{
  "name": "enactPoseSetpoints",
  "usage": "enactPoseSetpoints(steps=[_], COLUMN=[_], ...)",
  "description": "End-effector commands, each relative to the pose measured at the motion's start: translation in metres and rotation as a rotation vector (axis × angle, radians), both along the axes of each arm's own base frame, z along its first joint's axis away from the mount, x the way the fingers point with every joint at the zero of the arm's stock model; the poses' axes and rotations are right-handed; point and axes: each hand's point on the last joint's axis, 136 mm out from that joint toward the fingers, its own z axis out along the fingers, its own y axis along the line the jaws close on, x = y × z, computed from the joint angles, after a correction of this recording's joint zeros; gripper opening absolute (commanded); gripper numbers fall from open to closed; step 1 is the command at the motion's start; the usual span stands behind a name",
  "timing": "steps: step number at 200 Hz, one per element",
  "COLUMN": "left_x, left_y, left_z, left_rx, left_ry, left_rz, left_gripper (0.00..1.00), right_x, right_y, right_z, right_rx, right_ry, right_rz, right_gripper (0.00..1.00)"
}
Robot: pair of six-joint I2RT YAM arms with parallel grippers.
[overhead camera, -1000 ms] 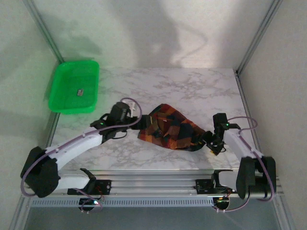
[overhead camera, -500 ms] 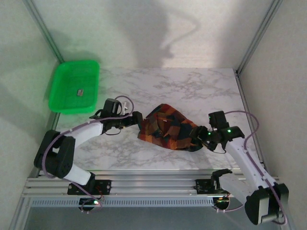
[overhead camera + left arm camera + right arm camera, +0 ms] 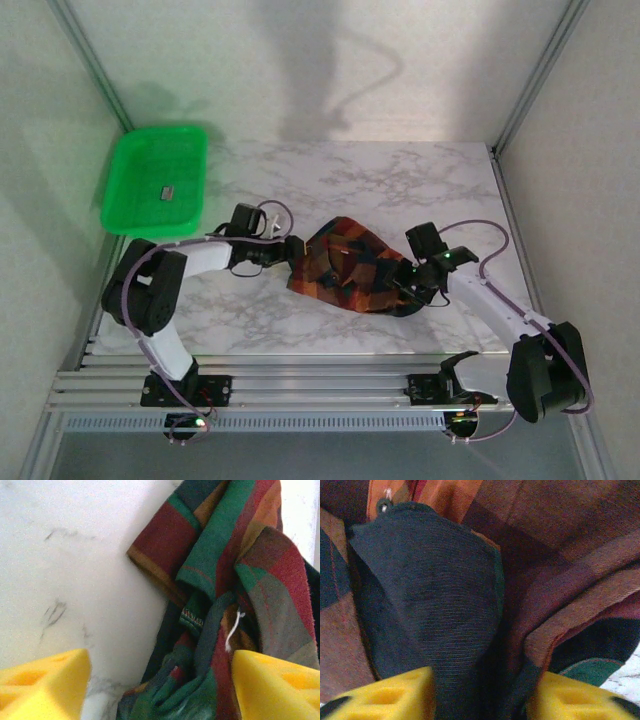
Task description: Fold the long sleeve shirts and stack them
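Soft, limp and likely light, the crumpled plaid shirt lies on the counter with its edge between the wide left fingers and a navy fold between the narrower right fingers, grip unclear; best pinched at hems.

Two arms, left arm and right arm: white link shells, black joint housings, a lilac cable looped along each. Green light on right wrist. Black base brackets at the aluminium rail. Left gripper, right gripper: blocky yellow fingers, recessed pockets.
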Motion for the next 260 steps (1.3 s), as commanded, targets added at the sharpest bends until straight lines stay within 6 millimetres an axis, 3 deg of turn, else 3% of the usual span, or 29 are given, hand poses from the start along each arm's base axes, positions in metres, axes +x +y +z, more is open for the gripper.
enactPoseSetpoints(steps=[1, 19, 42, 70, 93, 169, 190, 199, 223, 234, 241, 252, 260], left_x=[0.006, 0.011, 0.015, 0.017, 0.015, 0.039, 0.044, 0.045, 0.041, 0.038, 0.038, 0.037, 0.035], left_y=[-0.020, -0.018, -0.018, -0.014, -0.024, -0.071, -0.084, -0.090, -0.097, -0.097, -0.094, -0.085, -0.078], left_z=[0.010, 0.015, 0.032, 0.065, 0.090, 0.133, 0.143, 0.142, 0.122, 0.111, 0.105, 0.100, 0.098], left_rx=[-0.016, 0.003, 0.021, 0.058, 0.052, 0.035, 0.007, 0.002, 0.037, 0.059, 0.079, 0.081, 0.068], left_ry=[-0.055, -0.074, -0.122, -0.215, -0.299, -0.482, -0.507, -0.506, -0.460, -0.439, -0.423, -0.384, -0.359], left_rz=[-0.084, -0.082, -0.093, -0.101, -0.143, -0.226, -0.258, -0.280, -0.323, -0.325, -0.305, -0.270, -0.243], left_gripper=[0.51, 0.28, 0.18, 0.16, 0.16, 0.15, 0.15, 0.15, 0.15, 0.16, 0.26, 0.53, 0.64], right_x=[0.006, 0.005, -0.001, -0.011, -0.017, -0.051, -0.066, -0.075, -0.099, -0.106, -0.106, -0.102, -0.099], right_y=[-0.003, -0.004, -0.007, -0.013, -0.018, -0.044, -0.058, -0.062, -0.074, -0.081, -0.082, -0.083, -0.085], right_z=[0.011, 0.023, 0.032, 0.041, 0.047, 0.019, 0.012, 0.006, -0.004, -0.002, 0.003, 0.013, 0.024], right_rx=[-0.019, -0.004, 0.006, 0.017, 0.030, -0.007, -0.047, -0.060, -0.114, -0.146, -0.151, -0.150, -0.157], right_ry=[-0.051, -0.105, -0.150, -0.206, -0.251, -0.209, -0.170, -0.133, -0.014, 0.017, 0.012, -0.017, -0.043], right_rz=[-0.020, -0.019, -0.009, -0.008, -0.025, -0.141, -0.184, -0.207, -0.251, -0.273, -0.275, -0.276, -0.276], right_gripper=[0.29, 0.12, 0.06, 0.00, 0.00, 0.03, 0.10, 0.24, 0.47, 0.52, 0.56, 0.62, 0.64])
